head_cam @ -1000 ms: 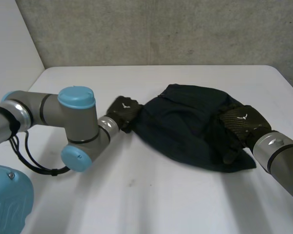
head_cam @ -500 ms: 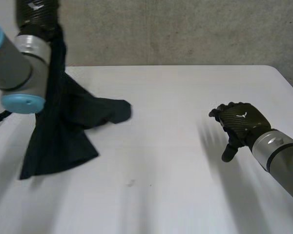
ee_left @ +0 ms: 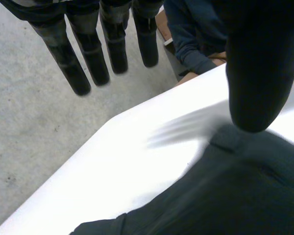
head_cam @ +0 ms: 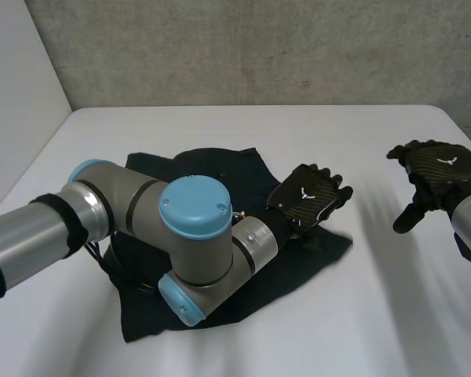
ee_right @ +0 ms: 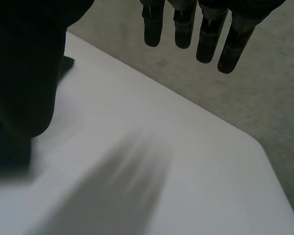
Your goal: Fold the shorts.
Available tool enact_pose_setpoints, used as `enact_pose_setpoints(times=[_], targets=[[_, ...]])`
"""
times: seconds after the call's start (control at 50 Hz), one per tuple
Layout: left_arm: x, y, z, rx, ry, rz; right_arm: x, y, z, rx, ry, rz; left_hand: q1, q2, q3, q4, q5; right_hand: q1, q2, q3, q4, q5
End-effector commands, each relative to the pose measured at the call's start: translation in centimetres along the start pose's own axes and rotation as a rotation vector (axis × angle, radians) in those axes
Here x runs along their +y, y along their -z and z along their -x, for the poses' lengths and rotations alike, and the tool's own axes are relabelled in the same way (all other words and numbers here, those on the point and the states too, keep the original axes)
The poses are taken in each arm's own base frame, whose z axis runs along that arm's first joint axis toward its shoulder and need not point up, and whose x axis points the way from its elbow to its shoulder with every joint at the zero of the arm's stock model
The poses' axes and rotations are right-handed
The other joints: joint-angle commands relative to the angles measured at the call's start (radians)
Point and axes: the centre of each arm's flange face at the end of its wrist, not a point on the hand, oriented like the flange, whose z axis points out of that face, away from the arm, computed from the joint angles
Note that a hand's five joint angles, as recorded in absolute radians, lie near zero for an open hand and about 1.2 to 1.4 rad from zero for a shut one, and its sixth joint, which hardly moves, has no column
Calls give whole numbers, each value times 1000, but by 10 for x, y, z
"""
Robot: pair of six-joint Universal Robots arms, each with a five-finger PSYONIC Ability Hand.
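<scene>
Dark navy shorts (head_cam: 212, 165) lie spread out and rumpled on the white table (head_cam: 314, 322), towards the robot's left side, with one edge reaching out to about the middle of the tabletop. The left arm (head_cam: 192, 224) reaches across the cloth, and the left hand (head_cam: 308, 200) sits over that edge of the shorts with its palm down. In the left wrist view its fingers (ee_left: 71, 63) are straight and spread and its thumb (ee_left: 257, 73) stands apart above a seamed edge of the cloth, nothing gripped; whether the hand touches the fabric I cannot tell. The right hand (head_cam: 439, 169) is raised over bare table, well apart from the shorts. Its fingers (ee_right: 206, 34) are loosely extended and its thumb (ee_right: 24, 73) is away from them, holding nothing.
</scene>
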Motion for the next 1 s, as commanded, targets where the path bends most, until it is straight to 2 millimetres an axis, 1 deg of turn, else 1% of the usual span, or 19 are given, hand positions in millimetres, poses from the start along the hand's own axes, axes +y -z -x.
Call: enact_pose_setpoints(times=[0.02, 0.04, 0.08, 0.1, 0.12, 0.18, 0.2, 0.24, 0.26, 0.34, 0.48, 0.56, 0.64, 0.7, 0.72, 0.74, 0.76, 0.88, 1.0], targets=[[-40, 21, 33, -111, -73, -12, 2, 4, 20, -192, 103, -38, -137, -180, -184, -175, -170, -4, -40, -32, -59, -49], [-40, 32, 48, -175, -68, 34, 2, 6, 25, -243, 150, -56, -134, -177, -181, -172, -167, -4, -40, -32, -59, -49], [-41, 47, 63, -246, -55, 86, 5, 8, 31, -295, 207, -69, -134, -177, -181, -172, -167, -4, -40, -32, -59, -49], [-42, 53, 66, -272, -50, 107, 6, 9, 33, -314, 231, -75, -134, -177, -181, -172, -167, -4, -40, -32, -59, -49], [-43, 67, 71, -322, -40, 159, 9, 12, 39, -357, 277, -82, -131, -174, -179, -169, -164, -4, -40, -32, -59, -49], [-38, 90, 70, -393, -18, 253, 15, 15, 47, -419, 343, -96, -125, -168, -173, -163, -158, 41, 5, 13, -14, -4], [-33, 103, 69, -436, 2, 312, 19, 14, 49, -431, 357, -93, -122, -165, -170, -160, -155, 47, 11, 20, -8, 2], [-25, 118, 66, -485, 32, 376, 28, 11, 52, -454, 373, -75, -116, -159, -164, -155, -149, 65, 29, 37, 10, 20], [-21, 127, 64, -516, 51, 411, 38, 6, 54, -473, 382, -48, -104, -147, -152, -143, -138, 77, 40, 49, 22, 32], [-1, 167, 49, -594, 141, 554, 58, -9, 59, -502, 399, -6, 12, -31, -35, -26, -21, 124, 87, 96, 69, 79], [11, 206, 24, -566, 207, 676, 69, -32, 64, -490, 437, -56, 57, 14, 9, 19, 24, 482, 445, 454, 427, 436], [18, 216, 18, -565, 209, 720, 75, -39, 66, -496, 436, -50, 54, 11, 6, 16, 21, 517, 481, 489, 462, 472], [23, 220, 16, -563, 214, 739, 77, -41, 72, -512, 430, -49, 57, 14, 9, 19, 24, 672, 636, 645, 618, 627], [29, 221, 18, -571, 221, 757, 77, -41, 73, -517, 428, -51, 57, 14, 9, 19, 24, 860, 824, 832, 805, 815], [30, 220, 18, -571, 222, 762, 77, -41, 74, -522, 427, -52, 57, 14, 9, 19, 24, 968, 932, 940, 913, 923], [34, 220, 18, -572, 223, 768, 77, -40, 75, -530, 424, -52, 60, 17, 12, 22, 27, 1182, 1145, 1154, 1127, 1136], [36, 218, 18, -573, 223, 766, 78, -40, 76, -532, 424, -51, 66, 23, 18, 27, 33, 1217, 1181, 1190, 1163, 1172], [50, 205, 28, -616, 218, 716, 77, -36, 85, -554, 419, -54, 257, 214, 209, 218, 223, 1218, 1182, 1190, 1163, 1173], [66, 199, 38, -642, 223, 748, 71, -39, 83, -537, 299, -34, 266, 223, 218, 227, 232, 1218, 1182, 1190, 1163, 1173]])
